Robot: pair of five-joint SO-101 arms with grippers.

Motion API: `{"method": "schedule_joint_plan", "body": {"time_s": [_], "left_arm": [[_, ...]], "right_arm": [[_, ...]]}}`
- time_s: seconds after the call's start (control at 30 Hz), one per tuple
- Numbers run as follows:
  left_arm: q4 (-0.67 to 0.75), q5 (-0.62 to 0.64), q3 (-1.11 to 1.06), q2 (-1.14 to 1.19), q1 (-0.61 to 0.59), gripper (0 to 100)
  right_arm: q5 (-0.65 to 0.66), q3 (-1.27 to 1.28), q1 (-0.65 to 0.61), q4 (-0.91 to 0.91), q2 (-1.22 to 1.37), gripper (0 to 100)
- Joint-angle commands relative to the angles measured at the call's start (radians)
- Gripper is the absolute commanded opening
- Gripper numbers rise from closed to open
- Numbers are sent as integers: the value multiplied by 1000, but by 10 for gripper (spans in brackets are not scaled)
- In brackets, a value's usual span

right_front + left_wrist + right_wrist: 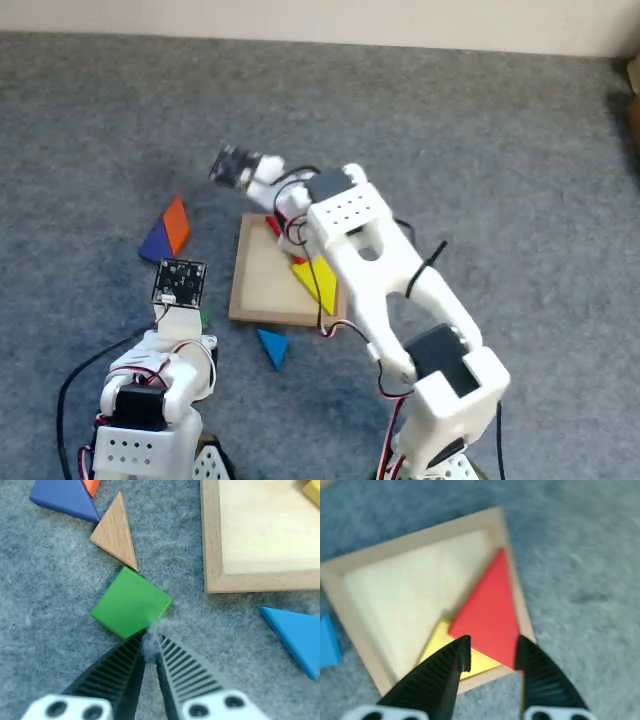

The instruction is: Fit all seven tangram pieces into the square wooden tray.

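The left gripper [151, 639] has its jaws pretty much pressed together, tips right by the green square [131, 601] on the carpet. Further right, the right gripper [492, 652] hangs with jaws closed on the red triangle [490, 610] over the wooden tray [410, 546].

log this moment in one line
tray: yellow piece in | left gripper: shut, at green square | right gripper: holding red triangle

**Soft, even light from above**

Diffuse overhead light keeps the grey felt table cover [480, 130] evenly bright. Faint, soft-edged shadows lie beside the green square wooden block [131, 601] and the rim of the square wooden tray [212, 540], whose pale floor reads brightest.
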State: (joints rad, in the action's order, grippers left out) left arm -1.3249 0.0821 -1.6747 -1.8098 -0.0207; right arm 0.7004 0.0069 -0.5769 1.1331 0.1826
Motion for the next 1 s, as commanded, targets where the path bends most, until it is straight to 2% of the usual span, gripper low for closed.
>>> {"method": "schedule_joint_plan", "body": {"time_s": [0.0,0.27,0.8,0.97], "left_arm": [[-6,5,-21,-8,1,5],[-6,5,-21,-8,1,5],[-6,5,-21,-8,1,5],[-6,5,-21,-8,1,5]], "right_arm": [[-107,-59,50,-10,-64,86],[-270,4,97,-189,62,73],[-275,2,-41,-196,188,73],[-273,4,-41,-222,188,73]]}}
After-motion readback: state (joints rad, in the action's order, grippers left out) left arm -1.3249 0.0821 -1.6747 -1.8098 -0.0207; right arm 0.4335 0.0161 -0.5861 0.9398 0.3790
